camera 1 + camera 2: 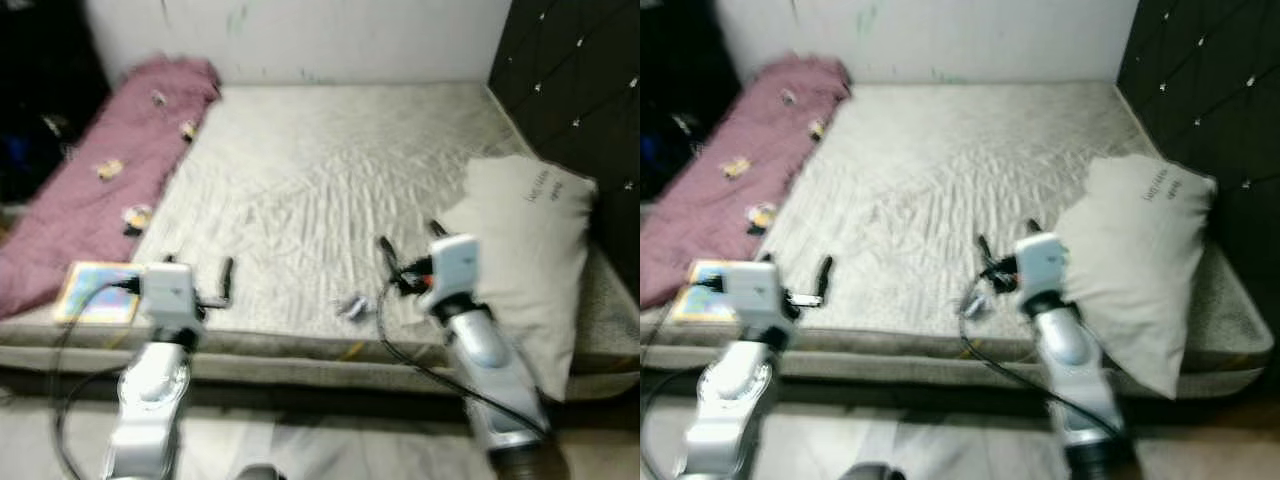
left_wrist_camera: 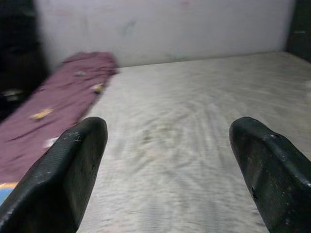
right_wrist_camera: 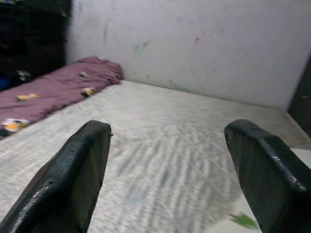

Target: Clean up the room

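Note:
A bed with a wrinkled grey-white sheet (image 1: 330,170) lies in front of me. A small crumpled scrap (image 1: 350,306) rests on the sheet near the front edge. Just beyond and right of it, my right gripper (image 1: 410,242) hovers open with nothing between its fingers. My left gripper (image 1: 198,268) is also open and empty, over the sheet near the front left. A colourful flat book (image 1: 98,290) lies at the bed's front left corner, beside the left wrist. In both wrist views the black fingers (image 2: 73,165) (image 3: 77,170) stand wide apart over bare sheet.
A purple blanket (image 1: 110,170) with small printed patches runs along the bed's left side. A white pillow (image 1: 525,250) lies flat at the right, near a dark tufted headboard (image 1: 580,90). A white wall (image 1: 330,35) stands behind the bed, with dark furniture (image 1: 40,90) at far left.

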You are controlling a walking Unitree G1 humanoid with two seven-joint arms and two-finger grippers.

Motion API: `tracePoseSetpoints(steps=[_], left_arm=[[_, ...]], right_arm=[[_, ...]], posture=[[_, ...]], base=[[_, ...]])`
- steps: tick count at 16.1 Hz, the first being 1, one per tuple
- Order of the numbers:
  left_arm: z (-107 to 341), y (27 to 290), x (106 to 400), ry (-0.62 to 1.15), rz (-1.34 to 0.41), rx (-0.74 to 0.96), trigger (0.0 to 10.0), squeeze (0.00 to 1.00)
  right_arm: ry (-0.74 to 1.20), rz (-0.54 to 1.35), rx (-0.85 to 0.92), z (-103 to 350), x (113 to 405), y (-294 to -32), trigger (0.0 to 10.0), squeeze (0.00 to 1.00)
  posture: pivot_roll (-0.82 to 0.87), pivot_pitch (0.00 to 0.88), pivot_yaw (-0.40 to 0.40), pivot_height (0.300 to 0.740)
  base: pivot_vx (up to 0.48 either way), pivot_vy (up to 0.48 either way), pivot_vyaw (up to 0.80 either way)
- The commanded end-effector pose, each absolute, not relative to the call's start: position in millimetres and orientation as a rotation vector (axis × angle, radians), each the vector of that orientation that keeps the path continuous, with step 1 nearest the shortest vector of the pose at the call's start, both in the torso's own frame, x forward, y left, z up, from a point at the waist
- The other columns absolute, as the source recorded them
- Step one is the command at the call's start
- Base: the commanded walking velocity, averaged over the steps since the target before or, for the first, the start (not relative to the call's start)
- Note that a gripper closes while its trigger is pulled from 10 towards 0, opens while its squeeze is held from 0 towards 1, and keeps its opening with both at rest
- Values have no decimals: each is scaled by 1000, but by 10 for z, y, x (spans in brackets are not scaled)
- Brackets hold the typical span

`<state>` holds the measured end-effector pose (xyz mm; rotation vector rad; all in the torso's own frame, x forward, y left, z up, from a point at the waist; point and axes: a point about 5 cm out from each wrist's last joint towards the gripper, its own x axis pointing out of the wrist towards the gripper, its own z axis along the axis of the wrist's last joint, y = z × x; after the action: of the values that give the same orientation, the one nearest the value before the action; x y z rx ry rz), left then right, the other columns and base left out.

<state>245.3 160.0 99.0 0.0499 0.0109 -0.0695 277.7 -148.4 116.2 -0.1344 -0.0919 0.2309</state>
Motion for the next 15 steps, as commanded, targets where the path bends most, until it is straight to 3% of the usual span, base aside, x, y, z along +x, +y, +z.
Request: tracePoseSetpoints(steps=[1,15], left_arm=[[1046,1623,2466,-13,-74,59,10000,0],[1056,1648,2481,-16,-88,78,10000,0]], right_arm=[[-99,220,-126,1176,2795,-1479,10000,0],[-104,162,-119,1179,2807,-1512,10000,0]], posture=[[-31,0,22,740],[-26,0,32,740]], base=[[255,0,0],[290,0,0]])
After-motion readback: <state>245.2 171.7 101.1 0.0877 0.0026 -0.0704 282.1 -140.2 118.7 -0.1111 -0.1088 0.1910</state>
